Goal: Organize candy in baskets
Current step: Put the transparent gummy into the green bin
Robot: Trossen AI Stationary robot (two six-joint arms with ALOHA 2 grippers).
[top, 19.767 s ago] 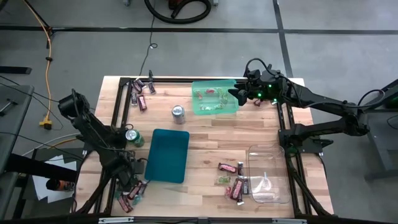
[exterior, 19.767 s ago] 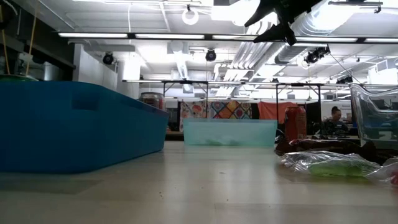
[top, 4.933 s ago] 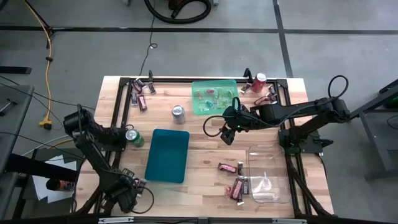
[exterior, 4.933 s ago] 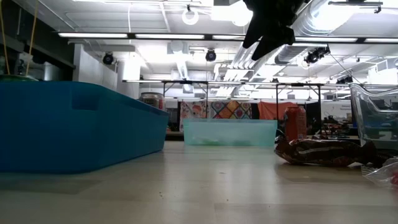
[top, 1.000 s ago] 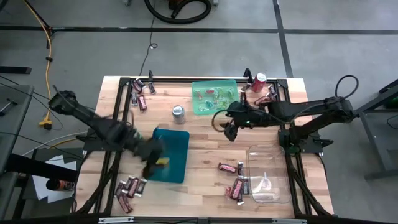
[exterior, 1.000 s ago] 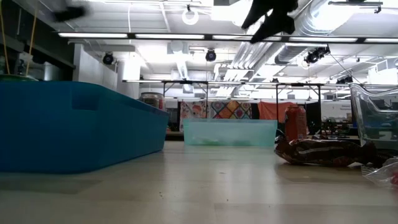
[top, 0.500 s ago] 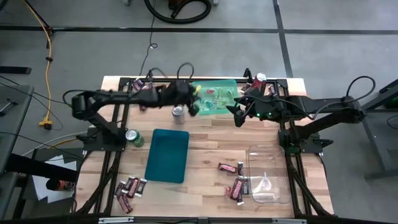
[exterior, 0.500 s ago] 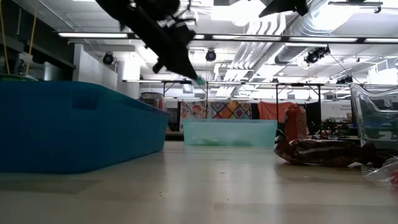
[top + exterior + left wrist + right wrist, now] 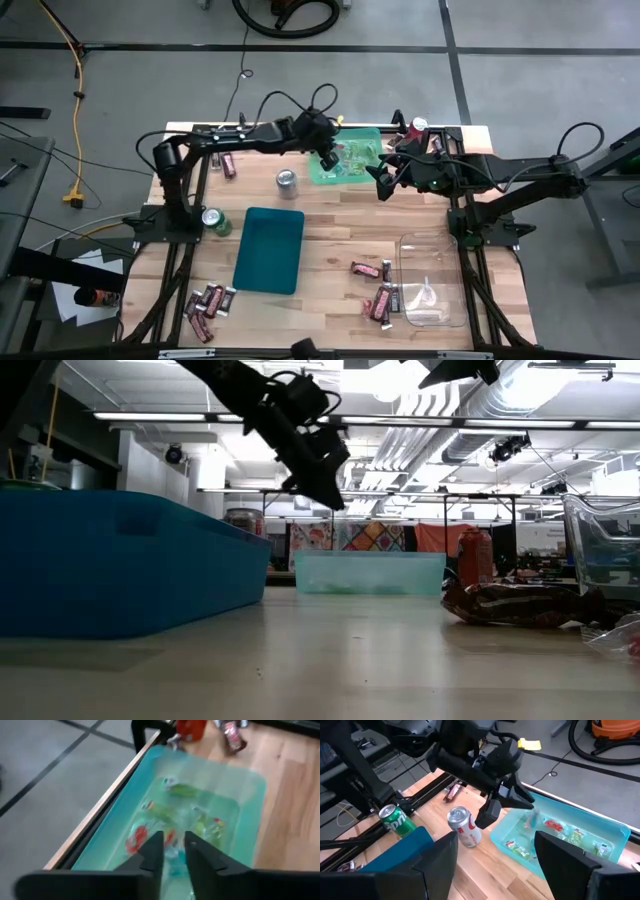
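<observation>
The left gripper (image 9: 327,158) hangs over the light green basket (image 9: 352,176) at upper centre of the high view, fingers (image 9: 152,854) parted a little with nothing between them. The right gripper (image 9: 381,184) waits wide open and empty by that basket's right edge. Green and red candy (image 9: 172,820) lies in the basket; maroon bars (image 9: 378,296) lie lower right on the table (image 9: 330,228).

The left gripper (image 9: 327,157) hangs over the back bin (image 9: 372,172), which holds candy (image 9: 172,812); the right gripper (image 9: 381,186) hovers just beside it.
</observation>
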